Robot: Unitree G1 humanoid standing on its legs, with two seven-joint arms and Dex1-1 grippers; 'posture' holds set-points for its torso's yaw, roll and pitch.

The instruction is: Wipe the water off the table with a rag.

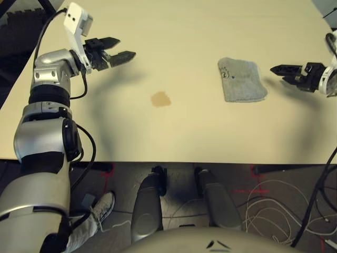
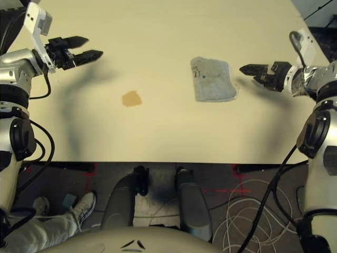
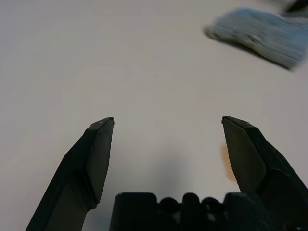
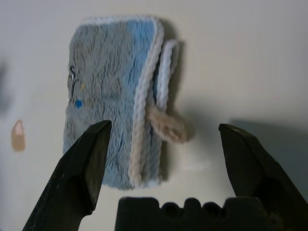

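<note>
The grey rag (image 1: 242,80) lies flat on the beige table (image 1: 184,31), right of centre, with small dark marks near its far left corner. The water (image 1: 160,99) is a small amber patch to the rag's left, nearer the middle. My right gripper (image 1: 279,73) hovers just right of the rag, open and pointing at it; the right wrist view has the rag (image 4: 115,106) between and beyond its fingers and the water (image 4: 18,134) farther off. My left gripper (image 1: 125,48) is open above the table, behind and left of the water, holding nothing.
The table's front edge (image 1: 210,161) runs across the lower part of the view. Below it on the floor are loose cables (image 1: 274,205) to the right and a person's shoe (image 1: 102,205) to the left. The table's left edge slants beside my left arm.
</note>
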